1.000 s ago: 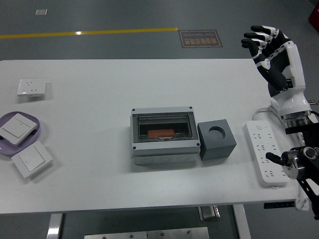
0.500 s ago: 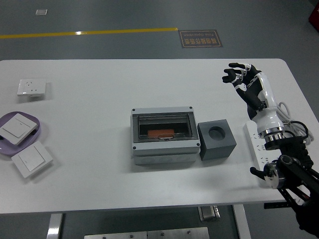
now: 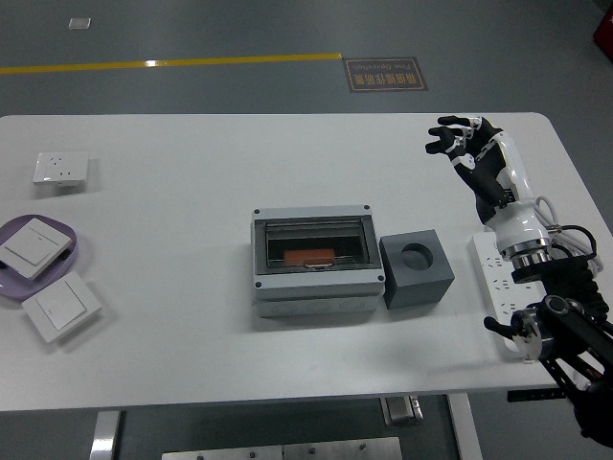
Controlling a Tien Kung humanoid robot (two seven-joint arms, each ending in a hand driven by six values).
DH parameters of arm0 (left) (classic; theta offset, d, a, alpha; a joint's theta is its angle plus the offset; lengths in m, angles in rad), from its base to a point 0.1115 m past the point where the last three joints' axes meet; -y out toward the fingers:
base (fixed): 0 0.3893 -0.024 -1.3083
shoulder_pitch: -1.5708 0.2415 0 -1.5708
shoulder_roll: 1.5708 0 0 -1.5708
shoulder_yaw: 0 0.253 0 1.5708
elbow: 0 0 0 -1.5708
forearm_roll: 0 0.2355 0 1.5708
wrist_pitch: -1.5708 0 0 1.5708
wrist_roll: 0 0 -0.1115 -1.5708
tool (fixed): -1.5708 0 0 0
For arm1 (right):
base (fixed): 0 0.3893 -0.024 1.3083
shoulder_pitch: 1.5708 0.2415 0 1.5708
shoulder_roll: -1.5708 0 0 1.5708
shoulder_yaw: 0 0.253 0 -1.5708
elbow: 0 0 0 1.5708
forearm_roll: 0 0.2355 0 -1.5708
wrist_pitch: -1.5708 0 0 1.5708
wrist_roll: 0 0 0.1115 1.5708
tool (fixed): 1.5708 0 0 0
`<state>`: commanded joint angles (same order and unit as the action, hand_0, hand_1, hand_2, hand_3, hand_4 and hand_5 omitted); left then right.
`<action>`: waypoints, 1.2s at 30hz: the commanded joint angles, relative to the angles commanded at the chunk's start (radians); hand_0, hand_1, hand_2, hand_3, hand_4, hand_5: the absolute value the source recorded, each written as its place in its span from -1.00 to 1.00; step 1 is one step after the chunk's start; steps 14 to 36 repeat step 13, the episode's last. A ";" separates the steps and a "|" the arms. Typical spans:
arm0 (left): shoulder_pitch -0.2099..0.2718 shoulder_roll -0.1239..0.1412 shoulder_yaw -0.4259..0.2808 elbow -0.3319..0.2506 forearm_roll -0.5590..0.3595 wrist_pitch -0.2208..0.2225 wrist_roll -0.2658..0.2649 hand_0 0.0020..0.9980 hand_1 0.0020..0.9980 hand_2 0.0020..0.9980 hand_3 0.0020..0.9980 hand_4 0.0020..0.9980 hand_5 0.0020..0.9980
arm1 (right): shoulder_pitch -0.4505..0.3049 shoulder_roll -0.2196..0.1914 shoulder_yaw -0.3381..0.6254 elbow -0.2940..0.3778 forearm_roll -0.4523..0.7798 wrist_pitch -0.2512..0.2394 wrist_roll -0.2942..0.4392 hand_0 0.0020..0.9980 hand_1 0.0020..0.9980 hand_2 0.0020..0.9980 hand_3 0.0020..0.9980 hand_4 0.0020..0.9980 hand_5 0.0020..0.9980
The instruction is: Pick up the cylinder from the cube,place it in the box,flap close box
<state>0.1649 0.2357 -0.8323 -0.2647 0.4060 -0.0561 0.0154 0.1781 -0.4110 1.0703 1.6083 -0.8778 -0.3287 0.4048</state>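
Note:
A grey box [image 3: 311,264] with a clear lid stands at the table's middle. Its lid lies down, and an orange cylinder [image 3: 307,257] shows through it inside. A dark grey cube [image 3: 416,268] with an empty round hole on top sits against the box's right side. My right hand [image 3: 462,140] moves above the table's right part, well behind and to the right of the cube, fingers half curled and holding nothing. My left arm is out of view.
A white power strip [image 3: 506,287] lies right of the cube, under my right forearm. At the far left are a white socket plate [image 3: 61,169], a purple tray [image 3: 59,229] holding a white switch [image 3: 33,246], and another switch [image 3: 61,305] beside it.
My right hand came down and leftward from high at the right edge to above the table's right part. It is still moving. The box and cube have not moved.

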 joint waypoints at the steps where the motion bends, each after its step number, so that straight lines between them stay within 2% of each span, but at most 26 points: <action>1: 0.000 0.000 0.000 0.000 0.000 0.000 0.000 0.23 0.25 0.24 0.28 0.41 -0.67 | 0.000 0.000 0.006 0.014 -0.011 0.000 -0.002 0.05 -0.06 0.07 0.07 0.48 -0.29; 4: 0.000 0.002 0.002 0.000 -0.001 0.000 0.000 0.23 0.25 0.24 0.28 0.41 -0.67 | 0.004 -0.001 0.010 0.026 -0.024 0.000 -0.006 0.05 -0.06 0.07 0.07 0.46 -0.30; 13: -0.003 0.005 0.007 0.000 -0.003 0.000 0.000 0.23 0.25 0.24 0.28 0.41 -0.67 | 0.003 0.000 -0.050 -0.022 0.022 0.007 -0.011 0.05 -0.07 0.07 0.07 0.44 -0.31; 36: -0.003 0.005 0.007 0.000 -0.003 0.000 0.000 0.23 0.25 0.24 0.28 0.41 -0.67 | 0.003 0.000 -0.050 -0.022 0.022 0.007 -0.011 0.05 -0.07 0.07 0.07 0.44 -0.31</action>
